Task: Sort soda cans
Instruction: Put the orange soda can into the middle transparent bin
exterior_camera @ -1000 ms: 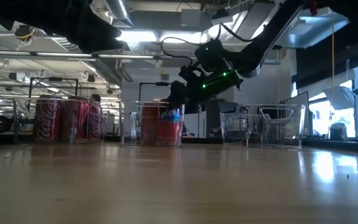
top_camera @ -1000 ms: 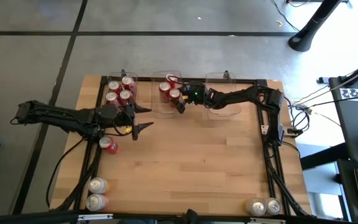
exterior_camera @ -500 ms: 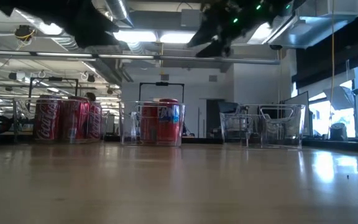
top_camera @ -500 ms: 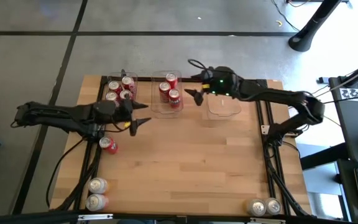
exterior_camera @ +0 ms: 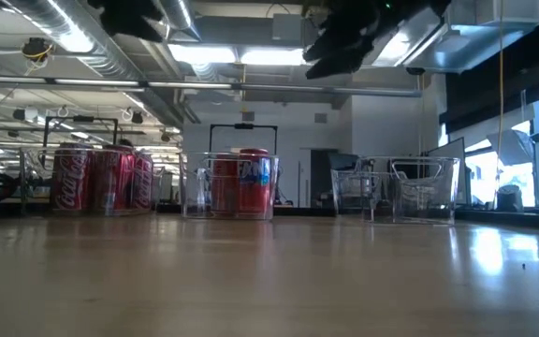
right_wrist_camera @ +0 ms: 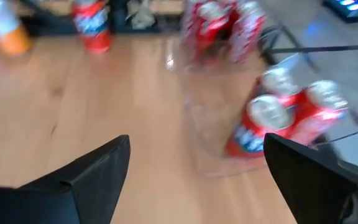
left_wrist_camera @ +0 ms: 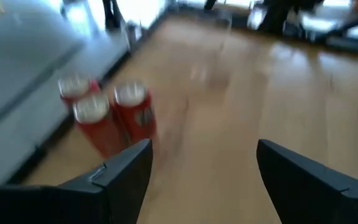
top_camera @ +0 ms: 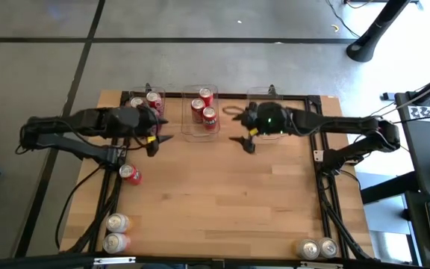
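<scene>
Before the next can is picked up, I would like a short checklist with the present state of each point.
1. Left hand open and empty: ok.
2. Right hand open and empty: ok.
3. Middle bin holds three cans, upright: ok.
4. Right bin has room: ok, no cans in it.
5. Loose red can on the table reachable by left arm: ok, it lies near it.
6. All cans sorted: not ok, silver cans wait at the front edge.

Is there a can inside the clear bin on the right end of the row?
No, the right bin looks empty from above, while the middle bin holds three red cans.
</scene>
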You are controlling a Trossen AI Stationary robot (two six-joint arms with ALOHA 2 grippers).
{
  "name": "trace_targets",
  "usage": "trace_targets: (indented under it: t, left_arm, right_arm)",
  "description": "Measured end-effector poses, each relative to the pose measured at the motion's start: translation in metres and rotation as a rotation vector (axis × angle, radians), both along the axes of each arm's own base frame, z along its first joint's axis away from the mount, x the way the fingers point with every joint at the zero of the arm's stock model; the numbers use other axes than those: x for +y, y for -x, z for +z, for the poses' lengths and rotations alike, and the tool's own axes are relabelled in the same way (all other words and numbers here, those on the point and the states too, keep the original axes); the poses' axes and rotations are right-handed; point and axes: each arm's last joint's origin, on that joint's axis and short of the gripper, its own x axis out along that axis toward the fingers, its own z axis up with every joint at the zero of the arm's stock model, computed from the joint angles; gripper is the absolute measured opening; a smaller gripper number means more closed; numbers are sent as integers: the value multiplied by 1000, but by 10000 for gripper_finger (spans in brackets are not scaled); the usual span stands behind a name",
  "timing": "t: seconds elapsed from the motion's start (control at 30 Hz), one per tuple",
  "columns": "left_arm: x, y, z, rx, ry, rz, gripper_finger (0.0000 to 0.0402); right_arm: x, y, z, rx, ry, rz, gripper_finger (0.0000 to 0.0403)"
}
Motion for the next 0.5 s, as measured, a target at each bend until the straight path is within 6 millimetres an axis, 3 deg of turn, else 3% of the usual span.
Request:
trace_targets:
  t: [0.23,0.5]
  left_arm:
    - [-14,14,-9,148,169,25,279]
    - [-10,1,-12,171,65,-5,279]
  right_arm:
    - [30,0,-38,15,-4,99,365]
    - [55,3,-59,9,6,168,365]
